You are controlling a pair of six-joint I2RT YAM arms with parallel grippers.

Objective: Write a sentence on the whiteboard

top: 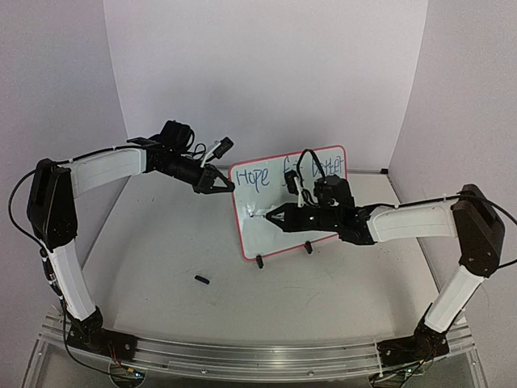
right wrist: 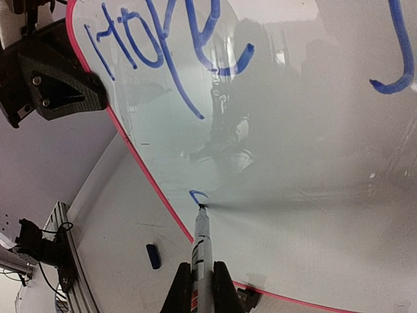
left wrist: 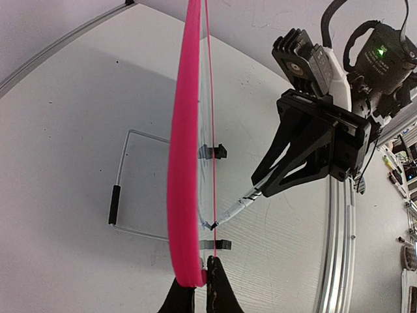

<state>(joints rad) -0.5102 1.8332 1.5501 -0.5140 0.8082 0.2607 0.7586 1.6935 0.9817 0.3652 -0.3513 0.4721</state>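
The whiteboard point(top: 283, 234) stands upright mid-table on two black clip feet, pink-framed. Its top line reads "Hope for better" in blue point(top: 287, 173); a short new blue stroke point(right wrist: 197, 193) sits lower left. My left gripper point(top: 220, 184) is shut on the board's upper left edge, seen edge-on in the left wrist view point(left wrist: 186, 163), where the jaws point(left wrist: 199, 290) pinch the frame. My right gripper point(top: 279, 217) is shut on a white marker point(right wrist: 201, 251) whose tip touches the board at the new stroke. The marker also shows in the left wrist view point(left wrist: 236, 207).
A small dark marker cap point(top: 202, 280) lies on the table in front of the board, also in the right wrist view point(right wrist: 153, 255). A wire stand point(left wrist: 127, 189) props the board from behind. A metal rail point(top: 258, 356) runs along the near edge.
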